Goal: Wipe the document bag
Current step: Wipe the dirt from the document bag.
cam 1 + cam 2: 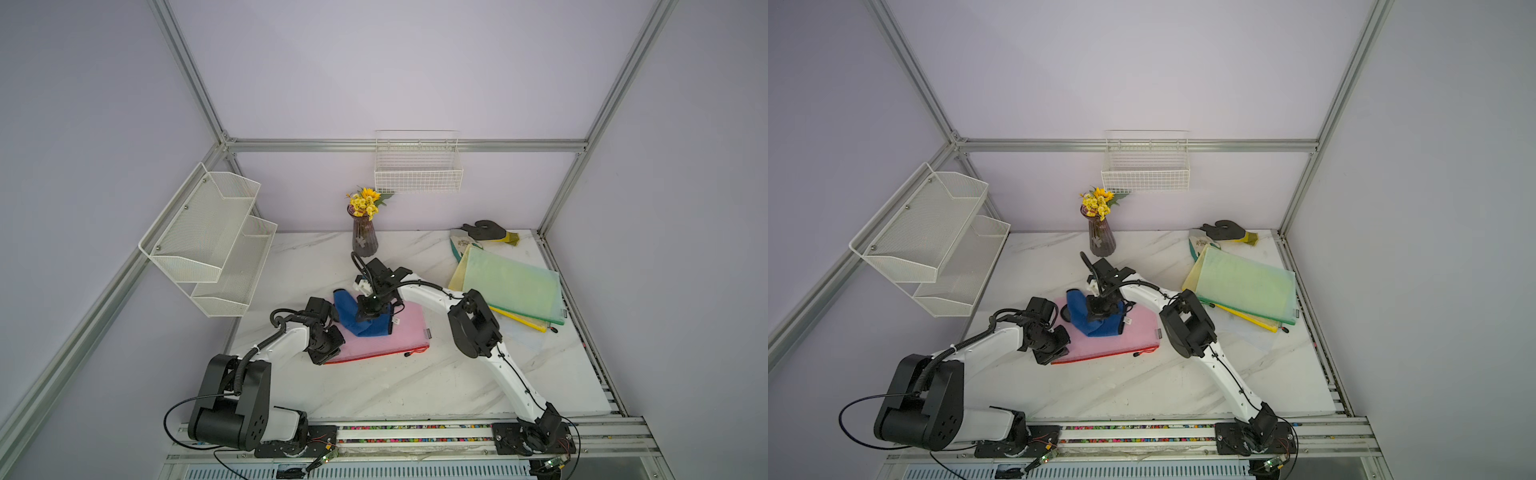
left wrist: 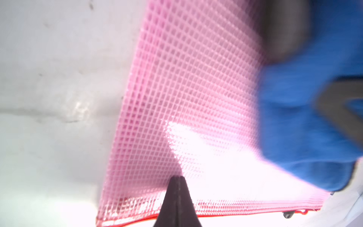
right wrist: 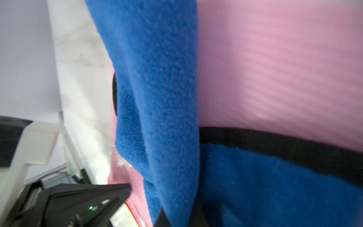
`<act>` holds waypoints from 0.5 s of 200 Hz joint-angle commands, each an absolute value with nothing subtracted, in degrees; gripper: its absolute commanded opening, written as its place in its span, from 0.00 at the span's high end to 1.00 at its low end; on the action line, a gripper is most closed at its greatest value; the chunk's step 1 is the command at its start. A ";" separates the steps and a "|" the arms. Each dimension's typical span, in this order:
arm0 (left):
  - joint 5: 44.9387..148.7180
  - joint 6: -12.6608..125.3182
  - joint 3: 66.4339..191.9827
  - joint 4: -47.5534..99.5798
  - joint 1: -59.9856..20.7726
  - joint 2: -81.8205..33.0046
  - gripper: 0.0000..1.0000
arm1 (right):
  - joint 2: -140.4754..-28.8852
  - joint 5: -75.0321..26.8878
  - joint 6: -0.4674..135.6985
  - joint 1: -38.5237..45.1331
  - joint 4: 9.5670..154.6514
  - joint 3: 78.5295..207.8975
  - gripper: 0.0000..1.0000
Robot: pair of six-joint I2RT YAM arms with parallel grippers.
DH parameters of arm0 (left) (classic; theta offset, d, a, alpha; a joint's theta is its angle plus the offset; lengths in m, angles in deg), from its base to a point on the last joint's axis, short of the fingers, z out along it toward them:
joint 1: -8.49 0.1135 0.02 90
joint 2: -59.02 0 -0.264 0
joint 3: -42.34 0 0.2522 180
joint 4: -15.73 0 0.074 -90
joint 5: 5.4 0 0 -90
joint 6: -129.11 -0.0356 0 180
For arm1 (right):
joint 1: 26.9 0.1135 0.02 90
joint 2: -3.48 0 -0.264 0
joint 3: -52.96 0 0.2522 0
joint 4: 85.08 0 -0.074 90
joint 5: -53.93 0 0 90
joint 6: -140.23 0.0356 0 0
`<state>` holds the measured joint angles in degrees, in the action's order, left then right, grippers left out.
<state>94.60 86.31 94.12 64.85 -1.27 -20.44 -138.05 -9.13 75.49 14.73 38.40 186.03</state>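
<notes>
A pink mesh document bag [image 1: 409, 332] [image 1: 1138, 332] with a red zip edge lies flat on the marble table [image 1: 395, 386], near the middle. A blue cloth [image 1: 347, 309] [image 1: 1077, 305] [image 3: 157, 98] rests crumpled on the bag's far-left part. My right gripper [image 1: 370, 309] [image 3: 180, 220] points down and is shut on the blue cloth, which hides its fingertips. My left gripper [image 2: 177, 177] is shut, with nothing in it. Its tip sits on the bag [image 2: 186, 88] close to the near-left corner, and I cannot tell whether it presses down. The left gripper's fingers [image 3: 117, 191] also show in the right wrist view.
A stack of green and yellow document bags [image 1: 511, 286] lies at the right. Gloves [image 1: 484, 230] lie behind the stack. A vase of yellow flowers [image 1: 365, 237] stands just behind the right wrist. A wire basket [image 1: 417, 174] and a mesh shelf [image 1: 208, 241] hang on the walls.
</notes>
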 commanded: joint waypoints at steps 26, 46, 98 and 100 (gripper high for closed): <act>92.63 86.31 91.68 63.82 -1.18 -23.26 1.00 | -127.95 -39.15 68.06 9.34 23.72 182.92 1.00; 92.67 86.31 92.42 63.51 -1.14 -23.50 1.00 | -124.44 -40.43 65.89 9.36 20.74 181.37 1.00; 92.25 85.26 99.67 65.05 -1.26 -15.46 0.60 | -114.83 -24.65 64.20 15.11 17.84 179.13 1.00; 92.16 85.21 100.04 64.95 -1.26 -15.25 0.57 | -114.47 -23.66 64.29 15.29 17.49 179.05 1.00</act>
<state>94.12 86.11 95.33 65.37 -1.29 -19.24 -119.78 -31.95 65.50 12.30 22.02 178.66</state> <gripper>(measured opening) 0.296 0.063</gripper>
